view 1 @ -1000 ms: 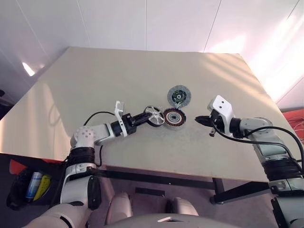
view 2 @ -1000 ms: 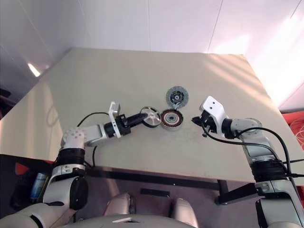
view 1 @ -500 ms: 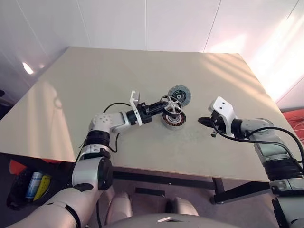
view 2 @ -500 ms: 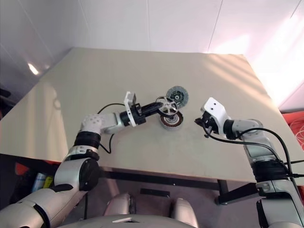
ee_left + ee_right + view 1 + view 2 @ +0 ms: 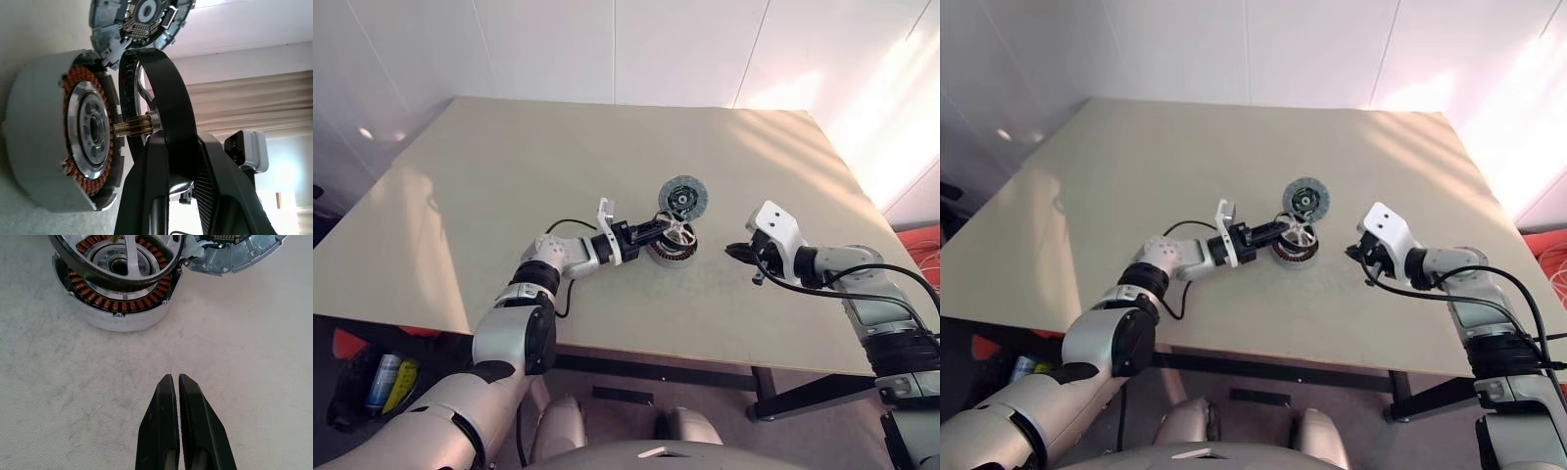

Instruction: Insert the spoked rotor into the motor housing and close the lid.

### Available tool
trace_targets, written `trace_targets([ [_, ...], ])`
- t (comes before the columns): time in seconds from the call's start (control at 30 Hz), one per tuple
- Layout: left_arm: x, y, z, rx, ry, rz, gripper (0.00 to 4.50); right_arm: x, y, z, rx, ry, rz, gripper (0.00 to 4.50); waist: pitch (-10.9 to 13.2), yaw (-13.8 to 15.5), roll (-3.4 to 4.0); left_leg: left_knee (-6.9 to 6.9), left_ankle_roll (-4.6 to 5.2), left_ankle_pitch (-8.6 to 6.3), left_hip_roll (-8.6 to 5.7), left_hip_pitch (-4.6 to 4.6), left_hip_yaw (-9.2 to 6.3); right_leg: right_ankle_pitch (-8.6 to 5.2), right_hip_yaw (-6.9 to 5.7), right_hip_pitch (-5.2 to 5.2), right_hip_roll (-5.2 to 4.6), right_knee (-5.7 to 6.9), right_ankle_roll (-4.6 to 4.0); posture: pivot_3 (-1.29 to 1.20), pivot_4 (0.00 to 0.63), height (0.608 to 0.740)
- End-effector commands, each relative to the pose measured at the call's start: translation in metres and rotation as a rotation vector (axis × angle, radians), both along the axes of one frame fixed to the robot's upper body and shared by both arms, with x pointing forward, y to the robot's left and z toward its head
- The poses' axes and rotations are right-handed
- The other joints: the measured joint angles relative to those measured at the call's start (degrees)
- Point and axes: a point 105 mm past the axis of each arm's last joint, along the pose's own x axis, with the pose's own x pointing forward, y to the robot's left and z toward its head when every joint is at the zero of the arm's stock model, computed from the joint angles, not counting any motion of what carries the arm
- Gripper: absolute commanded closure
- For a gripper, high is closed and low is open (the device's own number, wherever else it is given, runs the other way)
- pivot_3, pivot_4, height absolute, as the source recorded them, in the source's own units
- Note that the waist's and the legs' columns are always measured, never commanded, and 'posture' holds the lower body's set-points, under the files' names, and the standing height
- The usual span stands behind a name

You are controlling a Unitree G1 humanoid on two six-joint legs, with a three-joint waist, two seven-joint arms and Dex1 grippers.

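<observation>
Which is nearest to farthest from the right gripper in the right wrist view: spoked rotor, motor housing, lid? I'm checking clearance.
1. Silver-grey motor housing with copper windings, straight ahead of the shut right gripper.
2. Black-rimmed spoked rotor, just above it.
3. Flat grey lid, beyond, off to one side.

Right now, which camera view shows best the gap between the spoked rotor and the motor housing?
The left wrist view: there the spoked rotor, held by the left gripper, hangs over the motor housing, its brass shaft near the housing's centre. The right wrist view shows the rotor's rim overlapping the windings. In the head views the two overlap, hiding the gap.
</observation>
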Motion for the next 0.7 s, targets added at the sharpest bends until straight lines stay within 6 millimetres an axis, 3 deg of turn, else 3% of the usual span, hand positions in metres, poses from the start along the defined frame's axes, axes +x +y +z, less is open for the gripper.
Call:
trace_targets([
  [0.03, 0.005, -0.004, 0.014, -0.015, -0.054, -0.007, 4.14, 0.005, 0.000, 0.021, 0.002, -0.078, 0.005, 4.35, 0.00, 0.00, 0.00, 0.00, 0.01, 0.00, 0.00, 0.00, 0.00, 0.00, -0.02, 0.00, -0.01, 0.00, 0.00, 0.00, 0.000, 0.740],
  [0.57, 0.006, -0.006, 0.006, 0.026, -0.073, 0.010, 4.14, 0.007, 0.003, 0.022, 0.003, -0.094, 0.005, 4.35, 0.00, 0.00, 0.00, 0.00, 0.10, 0.05, -0.07, 0.01, 0.00, 0.00, -0.14, 0.07, -0.16, 0.01, 0.00, 0.00, 0.000, 0.740],
  [0.63, 0.005, -0.007, 0.005, 0.029, -0.061, 0.005, 3.42, 0.008, 0.004, 0.022, 0.004, -0.098, 0.004, 4.35, 0.00, 0.00, 0.00, 0.00, 0.12, 0.06, -0.09, 0.00, -0.01, 0.00, -0.16, 0.07, -0.20, 0.02, 0.00, 0.00, 0.000, 0.740],
  [0.7, 0.006, -0.007, 0.001, 0.041, -0.027, 0.014, 3.21, 0.009, 0.004, 0.023, 0.004, -0.102, 0.004, 4.35, 0.00, 0.00, 0.00, 0.00, 0.15, 0.07, -0.11, 0.00, -0.01, 0.00, -0.17, 0.08, -0.23, 0.02, 0.00, 0.00, 0.000, 0.740],
])
